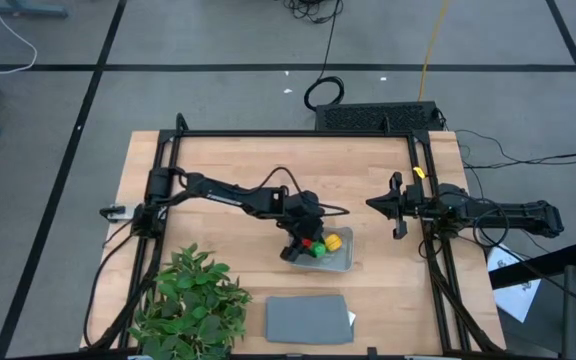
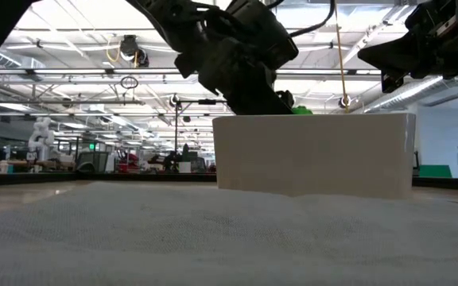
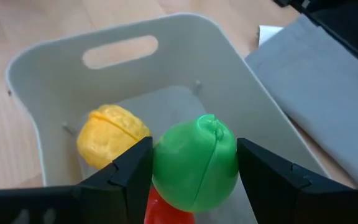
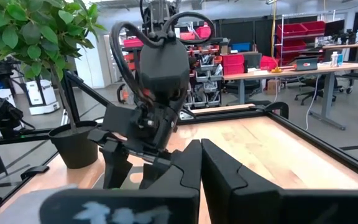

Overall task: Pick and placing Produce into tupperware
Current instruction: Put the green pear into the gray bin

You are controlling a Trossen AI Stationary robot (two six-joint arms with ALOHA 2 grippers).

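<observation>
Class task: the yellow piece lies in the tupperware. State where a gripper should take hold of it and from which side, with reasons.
Grip the yellow piece across its rounded middle, coming from above: the tupperware walls block any sideways approach. It lies near a corner, so one finger should probably go on its open side. The left gripper, part open around the green piece, hangs over the tupperware with the red piece beneath; the right gripper waits aside.

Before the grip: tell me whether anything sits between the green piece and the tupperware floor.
The red piece lies right under the green piece between the left gripper's fingers; the yellow piece sits beside, inside the tupperware.
</observation>
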